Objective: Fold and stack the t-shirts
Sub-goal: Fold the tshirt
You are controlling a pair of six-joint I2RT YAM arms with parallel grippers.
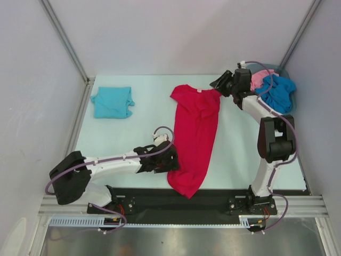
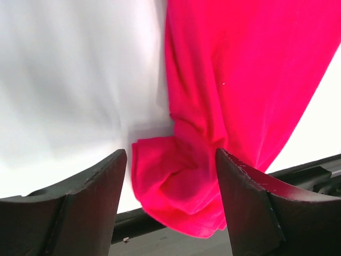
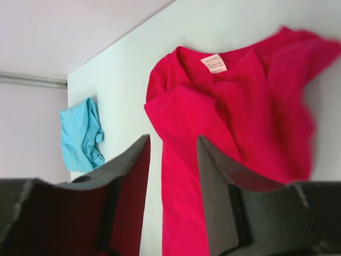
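The pale, flat table [image 1: 133,138] carries a bright red cotton t-shirt [image 1: 194,138], laid as a long strip down its middle – collar at the far end, hem spilling over the near edge. The left gripper [image 2: 170,160] sits at that hem, jaws spread wide with a loose bunch of red cloth between them. The right gripper [image 3: 173,141] hangs open and holds nothing by the collar. A folded light teal t-shirt [image 1: 112,102] lies far left – pink [image 1: 260,79] and deep blue shirts [image 1: 278,92] are heaped far right.
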